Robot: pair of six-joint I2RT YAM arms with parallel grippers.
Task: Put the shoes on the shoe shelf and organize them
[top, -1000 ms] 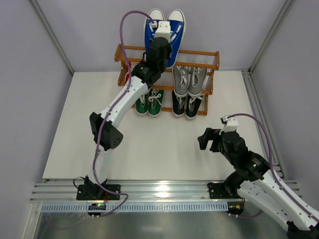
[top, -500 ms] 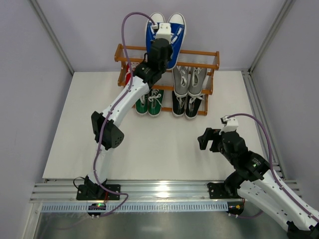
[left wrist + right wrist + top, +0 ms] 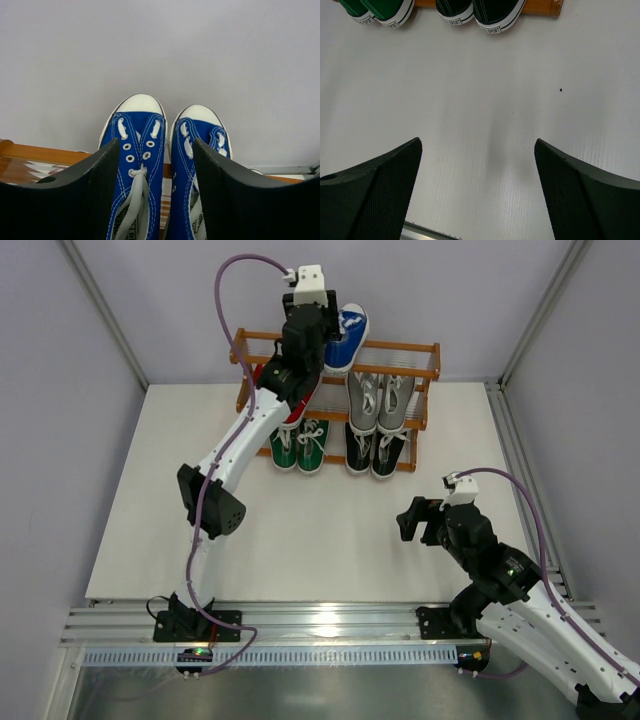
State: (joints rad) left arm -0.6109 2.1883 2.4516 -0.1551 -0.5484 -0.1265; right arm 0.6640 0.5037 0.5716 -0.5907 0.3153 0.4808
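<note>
The blue shoes point(image 3: 135, 145) stand side by side on the top tier of the shoe shelf point(image 3: 400, 346), toes toward the back wall. My left gripper point(image 3: 156, 165) hangs over their heel ends, open, with its fingers apart and not pressing them. From above, the left gripper point(image 3: 305, 335) hides most of the pair, and one blue shoe point(image 3: 345, 335) shows beside it. A grey pair point(image 3: 380, 400) sits on the middle tier, with red shoes point(image 3: 293, 412) partly under the arm. Green shoes point(image 3: 300, 445) and black shoes point(image 3: 375, 452) fill the bottom tier. My right gripper point(image 3: 420, 520) is open above the table.
The white table point(image 3: 330, 540) lies between the shelf and the arm bases. A metal rail point(image 3: 330, 625) runs along the near edge. Grey walls close the back and sides. The right wrist view catches the green heels point(image 3: 380, 10) and black heels point(image 3: 490, 12).
The left gripper has opened and let go of the blue shoes, which settled lower onto the top tier. The left wrist rose and shifted left. The right arm has not moved.
</note>
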